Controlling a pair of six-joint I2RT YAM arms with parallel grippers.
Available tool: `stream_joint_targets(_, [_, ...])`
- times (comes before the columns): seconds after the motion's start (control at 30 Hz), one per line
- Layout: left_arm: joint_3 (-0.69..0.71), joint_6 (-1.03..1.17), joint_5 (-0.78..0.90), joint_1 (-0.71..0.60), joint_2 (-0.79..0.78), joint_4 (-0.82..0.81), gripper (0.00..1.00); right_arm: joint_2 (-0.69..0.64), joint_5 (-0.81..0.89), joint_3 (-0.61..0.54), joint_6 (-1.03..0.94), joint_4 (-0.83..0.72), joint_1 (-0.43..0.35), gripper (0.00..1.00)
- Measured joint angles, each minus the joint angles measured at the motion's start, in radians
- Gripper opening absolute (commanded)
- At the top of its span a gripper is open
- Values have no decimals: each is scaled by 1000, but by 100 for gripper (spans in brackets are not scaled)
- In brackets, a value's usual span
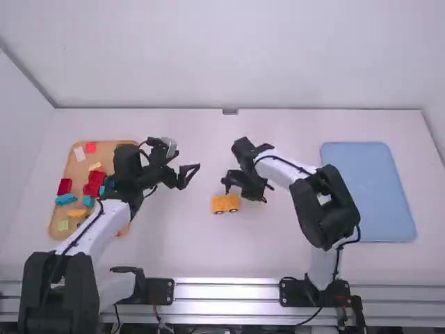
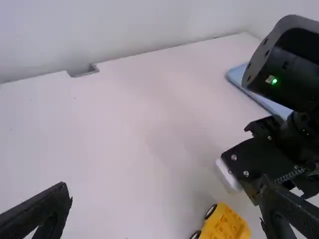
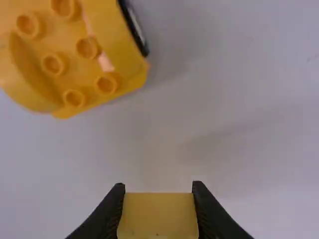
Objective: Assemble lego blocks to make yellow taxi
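Note:
In the high view my left gripper (image 1: 190, 175) hangs open between the block tray and the yellow car base. The left wrist view has the left gripper (image 2: 167, 206) with its two fingers wide apart and nothing between them. Just beyond the car base is my right gripper (image 1: 245, 189). In the right wrist view the right gripper (image 3: 158, 190) is shut on a yellow block (image 3: 158, 216), held apart from the car base (image 3: 67, 55), whose studs face up. That wheeled yellow base (image 1: 224, 203) stands on the table; black wheels line one side of the base (image 2: 225, 225) in the left wrist view.
A tan tray (image 1: 106, 154) at the left holds red, blue, green and yellow blocks, partly under the left arm. A flat blue tray (image 1: 368, 191) lies at the right, beside the right arm. White walls bound the table's far edge.

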Motion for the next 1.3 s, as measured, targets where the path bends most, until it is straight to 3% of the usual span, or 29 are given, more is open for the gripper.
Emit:
stream_joint_targets(0.17, [-1, 0, -3, 0, 0, -1, 99, 0, 4, -86, -32, 84, 0, 0])
stream_joint_targets(0.2, [-1, 0, -6, 0, 0, -1, 99, 0, 3, -107, -42, 107, 3, 4])
stream_joint_targets(0.23, [-1, 0, -8, 0, 0, 0, 99, 0, 11, -124, -53, 126, 6, 19])
stream_joint_targets(0.33, [-1, 0, -9, 0, 0, 1, 99, -1, 40, -143, -71, 148, 21, 43])
stream_joint_targets(0.37, [-1, 0, -12, 0, 0, 1, 99, -2, 56, -143, -61, 151, 27, 66])
stream_joint_targets(0.4, [-1, 0, -16, 0, 0, 1, 99, -2, 66, -142, -57, 152, 32, 70])
stream_joint_targets(0.47, [-1, -3, -25, 0, 0, 1, 99, -1, 105, -120, -7, 124, 50, 98])
stream_joint_targets(0.6, [-1, -5, -42, 0, 0, 4, 99, -2, 120, -14, 63, -19, 70, 98])
stream_joint_targets(0.73, [-1, -47, -52, 0, 0, -37, 99, -32, 29, 138, 20, -227, 65, 98])
stream_joint_targets(0.9, [-2, 45, -8, 0, 0, -31, 99, -143, -156, 175, -127, -319, 4, 98])
stream_joint_targets(1.07, [-42, 317, 170, 0, 4, -56, 99, -238, -397, 97, -249, -167, -153, 98])
stream_joint_targets(1.17, [-79, 484, 294, 0, 38, -27, 99, -243, -541, -24, -246, -3, -267, 98])
stream_joint_targets(1.3, [-105, 589, 407, 0, 120, 32, 99, -243, -639, -175, -186, 182, -356, 98])
